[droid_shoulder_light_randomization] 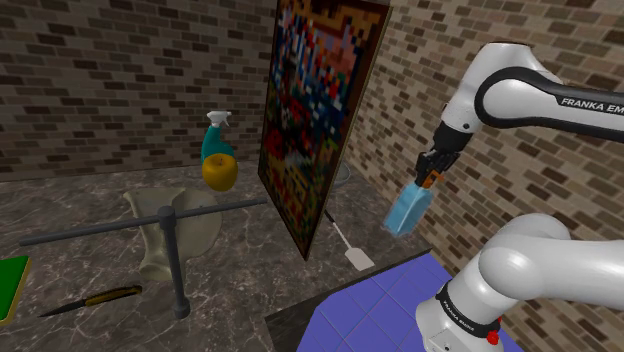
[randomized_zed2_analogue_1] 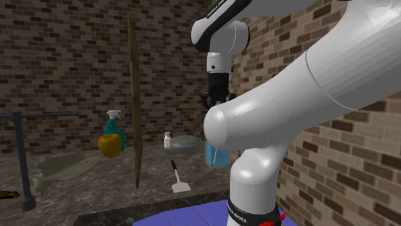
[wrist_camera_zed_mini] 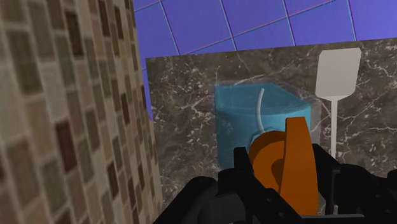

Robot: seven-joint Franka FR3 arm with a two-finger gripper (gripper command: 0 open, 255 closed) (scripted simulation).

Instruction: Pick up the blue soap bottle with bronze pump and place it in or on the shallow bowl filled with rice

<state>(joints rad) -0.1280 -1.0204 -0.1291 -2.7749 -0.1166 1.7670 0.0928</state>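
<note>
Tall picture board stands mid-surface and screens the shallow bowl from the shoulder view; the bowl reads grey, rice not made out; white spatula lies by the board's foot; right of it the blue soap bottle hangs tilted, clear of the surface, close to the brick wall; my jaws pinch its bronze pump, so the body dangles below them; my guess is the carry to the bowl comes next; in the second exterior view my elbow hides part of the bottle
</note>
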